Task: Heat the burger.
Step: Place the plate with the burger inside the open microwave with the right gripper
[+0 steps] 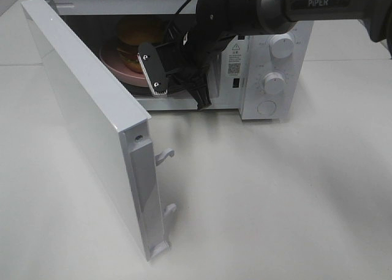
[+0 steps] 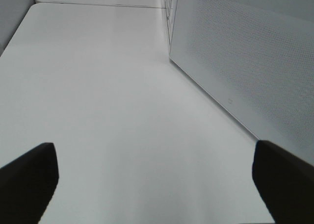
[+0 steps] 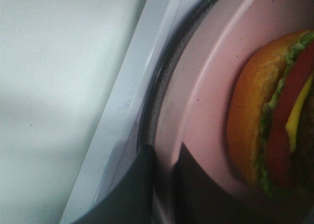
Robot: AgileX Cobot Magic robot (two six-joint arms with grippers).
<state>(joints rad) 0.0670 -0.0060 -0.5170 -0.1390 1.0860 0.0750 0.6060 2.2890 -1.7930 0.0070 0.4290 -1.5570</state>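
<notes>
The burger (image 1: 139, 35), with a golden bun and red and yellow layers, rests on a pink plate (image 1: 119, 68) inside the open microwave (image 1: 269, 22). My right gripper (image 1: 180, 65) reaches into the oven's mouth from the right. Up close, the right gripper (image 3: 164, 185) is shut on the rim of the pink plate (image 3: 206, 101), one dark finger on each side of it, and the burger (image 3: 274, 126) lies just beyond. My left gripper (image 2: 157, 185) is open over bare table, its fingers (image 2: 29, 180) spread wide, beside the door's outer face (image 2: 245, 62). It does not show in the high view.
The microwave door (image 1: 86, 121) swings out wide to the left front, with latch hooks (image 1: 164, 155) on its free edge. Two knobs (image 1: 281, 46) and a round button (image 1: 267, 108) sit on the right panel. White table (image 1: 275, 200) stretches in front.
</notes>
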